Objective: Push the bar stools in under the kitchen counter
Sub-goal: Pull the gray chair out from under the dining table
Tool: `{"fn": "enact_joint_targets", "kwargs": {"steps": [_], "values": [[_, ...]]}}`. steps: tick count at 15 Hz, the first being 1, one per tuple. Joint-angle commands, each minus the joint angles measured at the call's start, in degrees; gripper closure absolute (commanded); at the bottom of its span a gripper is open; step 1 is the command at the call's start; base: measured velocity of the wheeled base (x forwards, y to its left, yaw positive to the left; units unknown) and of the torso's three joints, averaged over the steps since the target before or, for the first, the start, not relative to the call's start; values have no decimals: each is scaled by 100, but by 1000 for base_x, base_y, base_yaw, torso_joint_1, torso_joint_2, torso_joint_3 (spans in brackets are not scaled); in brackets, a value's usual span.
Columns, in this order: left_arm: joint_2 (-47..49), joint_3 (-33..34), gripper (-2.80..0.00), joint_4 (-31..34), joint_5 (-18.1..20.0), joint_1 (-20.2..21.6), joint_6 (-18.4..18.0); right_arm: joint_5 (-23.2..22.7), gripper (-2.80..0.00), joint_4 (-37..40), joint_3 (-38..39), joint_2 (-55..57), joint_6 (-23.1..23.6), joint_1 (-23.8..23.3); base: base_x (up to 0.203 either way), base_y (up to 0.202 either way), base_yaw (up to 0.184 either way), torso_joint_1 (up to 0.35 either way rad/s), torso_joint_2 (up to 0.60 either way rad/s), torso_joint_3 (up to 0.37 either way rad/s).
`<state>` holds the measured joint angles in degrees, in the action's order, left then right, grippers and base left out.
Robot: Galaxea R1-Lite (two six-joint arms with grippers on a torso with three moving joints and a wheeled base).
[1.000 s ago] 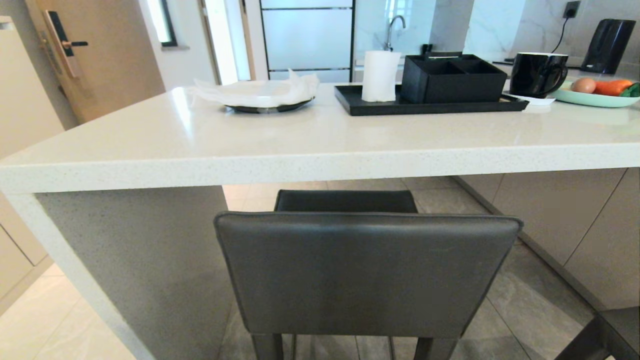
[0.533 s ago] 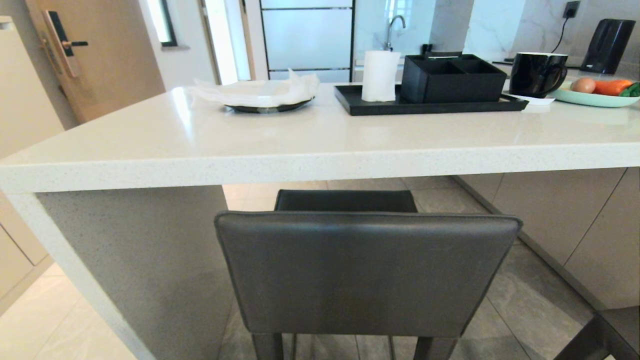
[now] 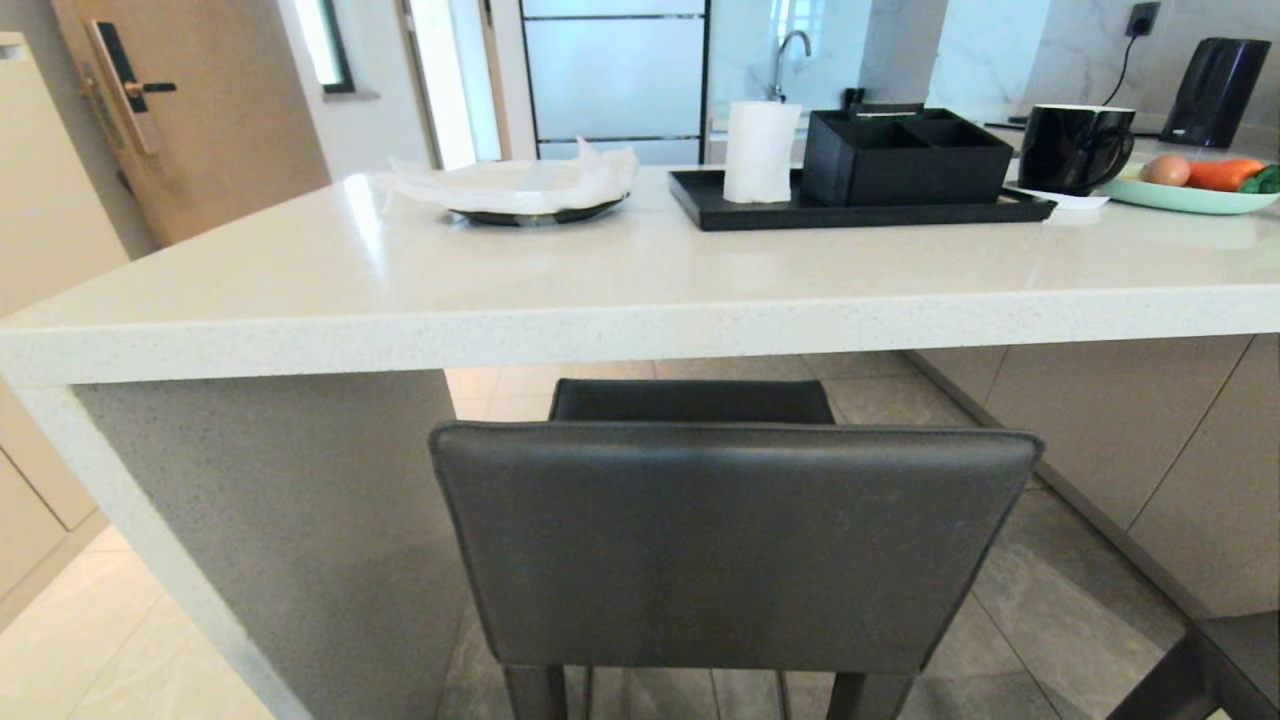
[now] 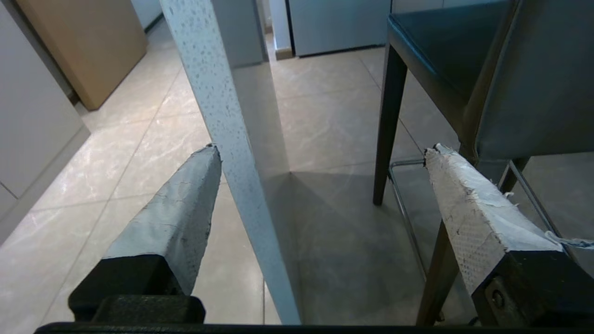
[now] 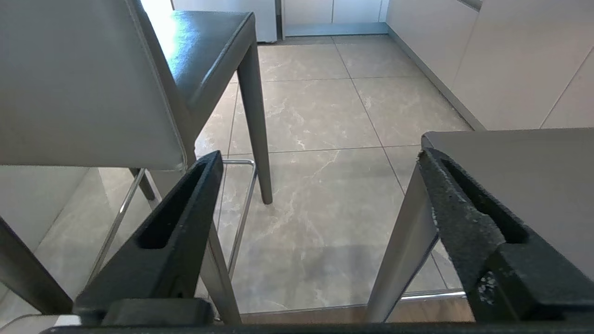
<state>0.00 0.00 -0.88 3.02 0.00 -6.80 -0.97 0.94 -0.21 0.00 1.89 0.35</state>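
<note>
Leather stool (image 3: 735, 545) beneath glossy speckled counter (image 3: 600, 290)

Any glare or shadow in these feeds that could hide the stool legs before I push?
Head view: soft sheen on the counter, stool backrest evenly lit. Left wrist view: shadow pools on the floor under the counter, legs still readable. Right wrist view: bright glare on the seat.

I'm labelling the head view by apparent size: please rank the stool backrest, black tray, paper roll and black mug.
Largest to smallest as they look:
1. Stool backrest, though it is nearest the camera.
2. Black tray.
3. Black mug and paper roll: too alike to rank.
</note>
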Motion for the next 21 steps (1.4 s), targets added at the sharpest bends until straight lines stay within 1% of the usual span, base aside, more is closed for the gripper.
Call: {"fn": "enact_joint_targets", "kwargs": {"steps": [1,2,4,5,6,8,9,10,11,13,15,16,17,18,20,21], "values": [[2,-54,-280,-90,63,0,14,-29,-280,2,-163,82,18,2,0,0,0,0,0,0],[73,-337,-280,-80,238,3,146,-50,-280,-14,-378,314,-21,5,0,0,0,0,0,0],[707,-1275,-280,101,740,-11,546,-128,-280,-48,-901,817,-220,31,0,0,0,0,0,0],[1232,-1601,-280,141,1011,-87,700,-272,-280,-59,-1082,1058,-266,74,0,0,0,0,0,0],[1679,-1815,-280,82,1340,-294,820,-482,-280,-63,-1234,1272,-285,140,0,0,0,0,0,0],[2256,-2008,-280,-288,1982,-1141,1000,-1022,-280,-57,-1445,1660,-298,220,0,0,0,0,0,0],[2617,-2081,-280,-478,2461,-1374,1119,-1241,-280,-58,-1504,1888,-310,318,0,0,0,0,0,0],[2938,-2140,-280,-601,2896,-1399,1263,-1379,-280,-59,-1566,2104,-320,505,0,0,0,0,0,0],[3336,-2167,-280,-717,3213,-1406,1416,-1517,-280,-61,-1661,2387,-325,689,0,0,0,0,0,0],[4055,-2084,-280,-1107,3471,-1411,1538,-1756,-280,-64,-1849,2918,-316,813,0,0,0,0,0,0],[4807,-1824,-280,-1986,3591,-1404,1587,-1939,-280,-75,-1921,3387,-280,925,0,0,0,0,0,0],[5201,-1656,-280,-2473,3629,-1383,1606,-2317,-280,-114,-1905,3496,-313,978,0,0,0,0,0,0],[5555,-1491,-280,-2929,3677,-1300,1617,-2553,-280,-218,-1885,3593,-386,980,0,0,0,0,0,0],[5905,-1298,-280,-3477,3894,-1054,1623,-2563,-280,-347,-1859,3688,-441,943,0,0,0,0,0,0],[6320,-979,-280,-4307,4756,-157,1624,-2558,-280,-662,-1698,3882,-640,658,0,0,0,0,0,0],[6587,-835,-280,-4697,5199,261,1619,-2563,-280,-963,-1531,3987,-698,503,0,0,0,0,0,0]]}}
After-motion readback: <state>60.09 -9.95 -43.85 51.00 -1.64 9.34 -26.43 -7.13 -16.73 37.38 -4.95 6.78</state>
